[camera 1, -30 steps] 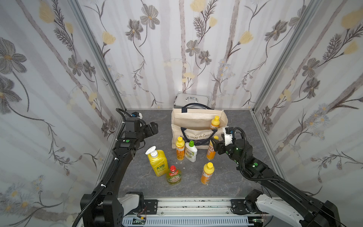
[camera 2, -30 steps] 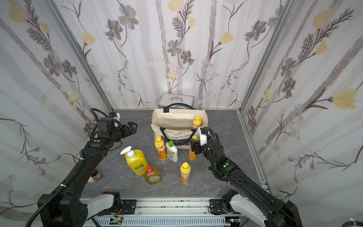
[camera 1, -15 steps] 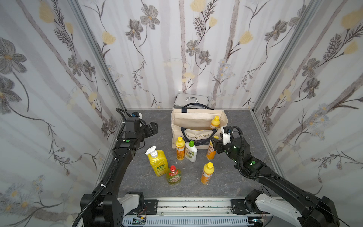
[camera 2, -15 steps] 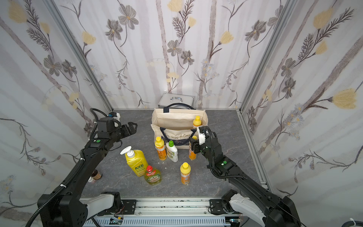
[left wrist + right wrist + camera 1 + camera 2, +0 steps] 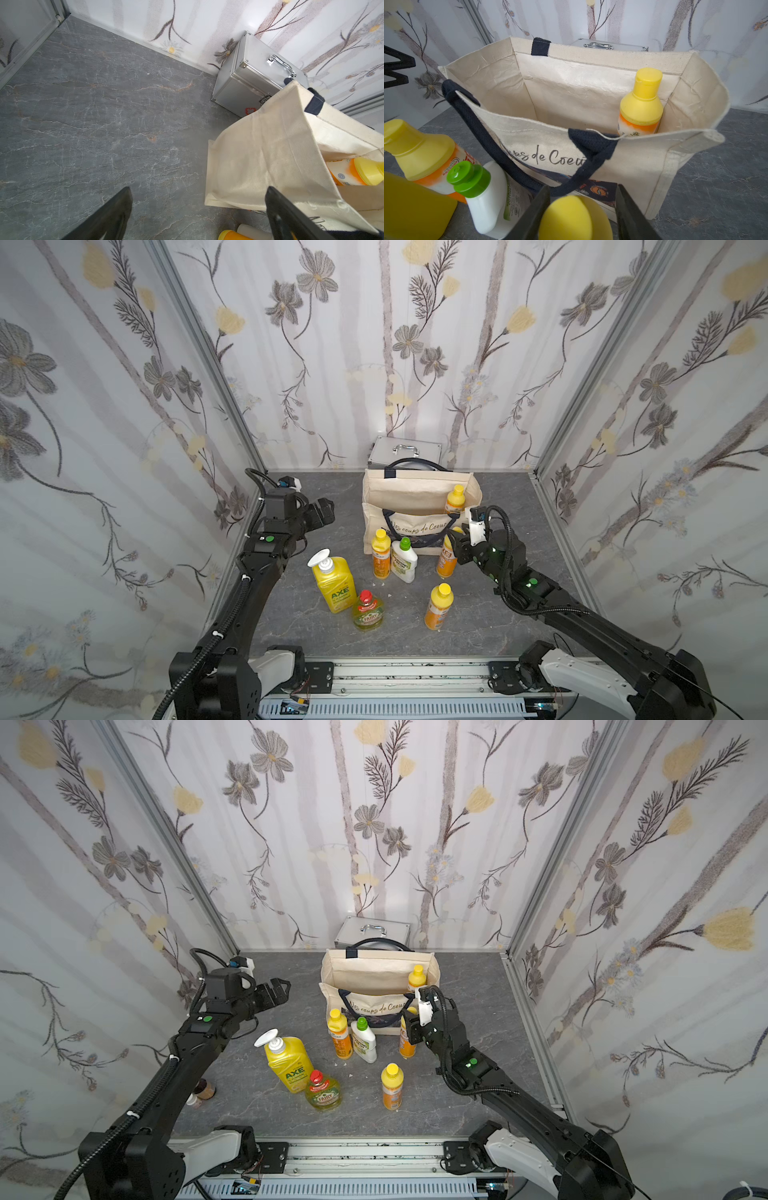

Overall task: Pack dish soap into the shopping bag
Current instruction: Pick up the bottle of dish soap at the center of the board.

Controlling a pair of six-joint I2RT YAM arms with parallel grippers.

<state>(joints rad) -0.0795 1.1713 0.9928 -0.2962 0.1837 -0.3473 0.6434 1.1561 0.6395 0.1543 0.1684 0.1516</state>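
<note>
- Six bottles out on the grey tabletop (image 5: 399, 639) in both top views; a seventh, the packed orange bottle (image 5: 455, 497), upright inside the shopping bag (image 5: 415, 489) at its right end.
- Same views: AXE pump bottle (image 5: 334, 585) and Fairy bottle (image 5: 368, 614) nearest the rail (image 5: 395, 672), a lone orange bottle (image 5: 438, 608) near them; left orange bottle (image 5: 380, 560), white green-capped bottle (image 5: 404, 562) and rightmost orange bottle (image 5: 444, 566) in a row just before the bag's front.
- Right gripper (image 5: 456, 545) at cap height at the rightmost orange bottle; left gripper (image 5: 322, 510) off to the bag's left, well apart from every bottle.
- Left wrist view: jaws spread wide, empty, tabletop, the bag's side wall and, at the lower edge, bottle tops beyond them; silver case (image 5: 255, 68) behind the bag.
- Right wrist view: jaws astride the yellow cap of the rightmost orange bottle (image 5: 566, 218), close on both sides; firm pinch or loose bracket, impossible to tell.
- Step in hand, by judgement: securing that bottle for the lift. Pinch at the shoulder below the cap, not the slick cap itself; raise straight up, clear of the drooping navy handle (image 5: 591, 143) and front rim; lower upright beside the packed one.
</note>
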